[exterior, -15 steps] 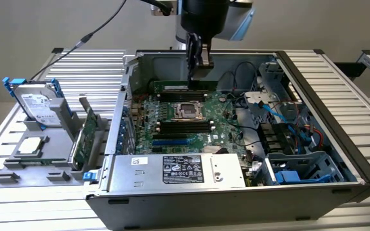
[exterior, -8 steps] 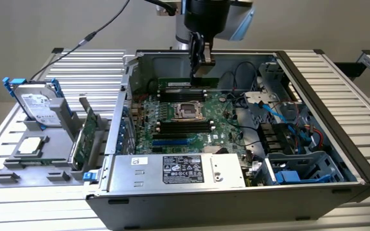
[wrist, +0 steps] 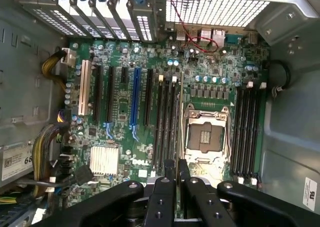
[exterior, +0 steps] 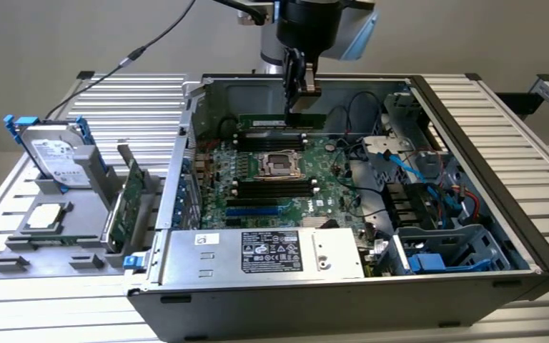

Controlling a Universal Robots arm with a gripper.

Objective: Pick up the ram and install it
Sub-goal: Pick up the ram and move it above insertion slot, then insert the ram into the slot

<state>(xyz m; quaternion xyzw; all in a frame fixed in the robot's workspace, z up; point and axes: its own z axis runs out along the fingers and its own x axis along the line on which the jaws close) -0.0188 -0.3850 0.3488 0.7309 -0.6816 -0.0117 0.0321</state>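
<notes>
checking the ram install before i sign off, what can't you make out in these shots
- Exactly how high the ram is hanging above the motherboard: exterior view, too small, and the gripper covers its middle.
- The ram's chips: wrist view, the fingers hide all but its edge.
- White slot latches open or closed: wrist view, too small.
- Power supply label text: exterior view, too small.

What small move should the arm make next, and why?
Probably lower the hand slowly, straight down. It grips the ram by its top edge and holds it level. The ram appears to hang well above the black slots beside the socket, not yet seated. In the wrist view the ram's edge seems in line with a slot, though I cannot tell which one.
</notes>
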